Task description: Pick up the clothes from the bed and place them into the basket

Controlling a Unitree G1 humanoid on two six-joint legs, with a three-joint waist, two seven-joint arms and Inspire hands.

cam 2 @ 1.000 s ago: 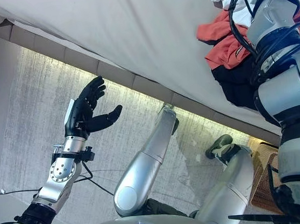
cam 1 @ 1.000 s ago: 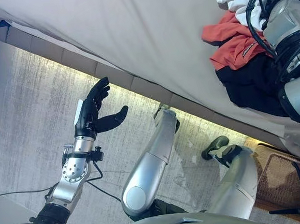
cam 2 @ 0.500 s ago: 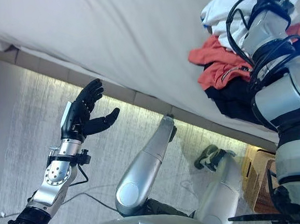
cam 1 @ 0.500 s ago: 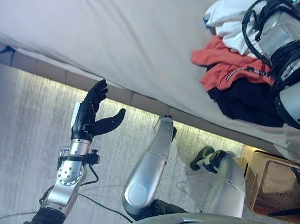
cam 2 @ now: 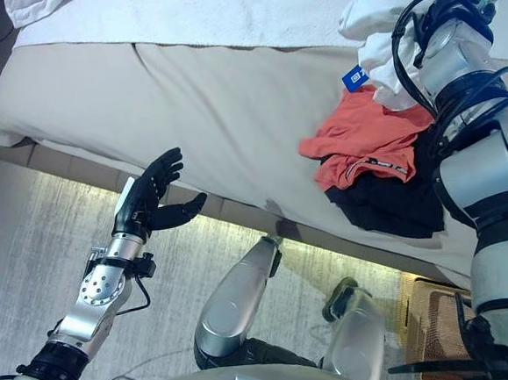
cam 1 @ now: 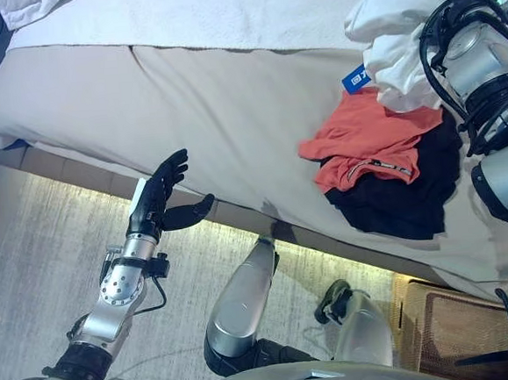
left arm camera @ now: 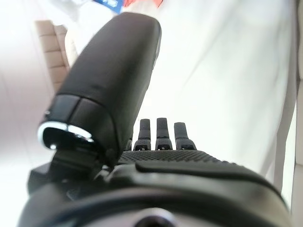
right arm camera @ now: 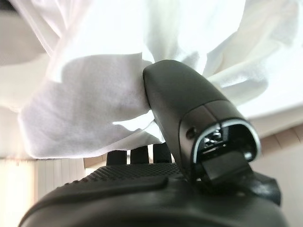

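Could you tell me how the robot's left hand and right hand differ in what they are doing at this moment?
The left hand holds nothing; the right hand is closed on the white garment, which bunches round its thumb in the right wrist view.
The left hand has its fingers spread, the right hand's curl into cloth.
The left hand hangs off the bed edge, above the floor; the right hand is over the bed by the clothes pile.
Both are dark.

The bed (cam 1: 230,113) is covered in a smooth beige sheet, with a white textured blanket (cam 1: 222,12) spread across its far part. Near the right side lies a small heap of clothes: a black garment (cam 1: 396,201) at the bottom, an orange-red shirt (cam 1: 369,137) partly over it, and a bunched white garment (cam 1: 396,42) just beyond, touching the orange one. A blue tag (cam 1: 357,78) shows at the white garment's edge.
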